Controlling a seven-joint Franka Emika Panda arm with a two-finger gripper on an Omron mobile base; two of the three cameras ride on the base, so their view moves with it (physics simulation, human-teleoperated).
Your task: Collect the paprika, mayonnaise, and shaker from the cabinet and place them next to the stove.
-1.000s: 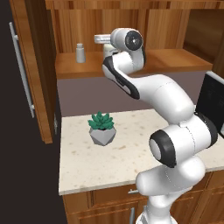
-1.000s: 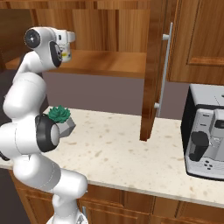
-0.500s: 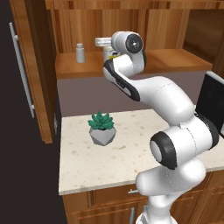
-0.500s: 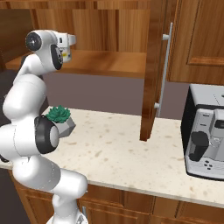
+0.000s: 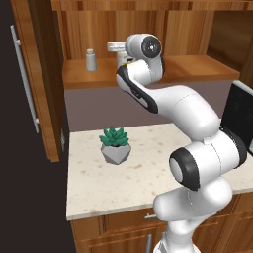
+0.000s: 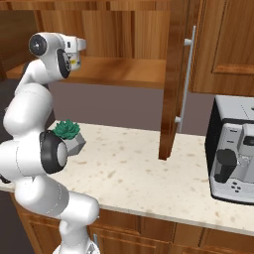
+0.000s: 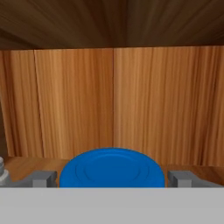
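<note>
The cabinet's (image 5: 188, 69) doors stand open and my arm reaches onto its shelf (image 6: 124, 72). The mayonnaise shows as a round blue lid (image 7: 112, 168) low in the hand view, right in front of the wooden back wall. My gripper (image 7: 112, 178) is open, with one fingertip (image 7: 43, 178) on each side of the lid and clear of it. The hand (image 5: 116, 47) hovers over the shelf's middle. The shaker (image 5: 90, 59), a small pale cylinder, stands on the shelf to the hand's left. The paprika is hidden and the stove is out of view.
A potted succulent (image 5: 115, 144) sits on the speckled counter (image 5: 143, 183) below the shelf. The open cabinet doors (image 5: 34, 74) (image 6: 171, 74) hang down on both sides with long bar handles. A coffee machine (image 6: 233, 149) stands at the counter's right.
The hand has dipped very slightly over the shelf. The jaws stay open.
</note>
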